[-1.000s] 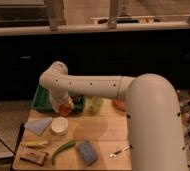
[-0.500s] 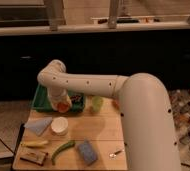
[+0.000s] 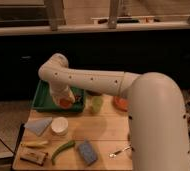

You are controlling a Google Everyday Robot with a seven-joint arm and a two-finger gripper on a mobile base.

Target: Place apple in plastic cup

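Note:
A small red-orange part of my own wrist is at the tip of my gripper (image 3: pixel 64 99), over the front rim of the green tray (image 3: pixel 42 98). The gripper points down from the white arm and is shut, on a thin thing at most. The plastic cup (image 3: pixel 96 103) is a pale yellow-green tumbler. It stands upright on the wooden table just right of the tray, about one cup width right of the red-orange part. The arm's forearm passes above and behind the cup.
An orange bowl (image 3: pixel 120 104) sits right of the cup. In front lie a white round container (image 3: pixel 59 125), a blue cloth (image 3: pixel 38 125), a green vegetable (image 3: pixel 63 148), a blue sponge (image 3: pixel 87 151), a yellow piece (image 3: pixel 35 144), a brown bar (image 3: pixel 32 158) and a utensil (image 3: pixel 119 151).
The arm's elbow has risen slightly and the gripper has shifted a little to the right, toward the cup.

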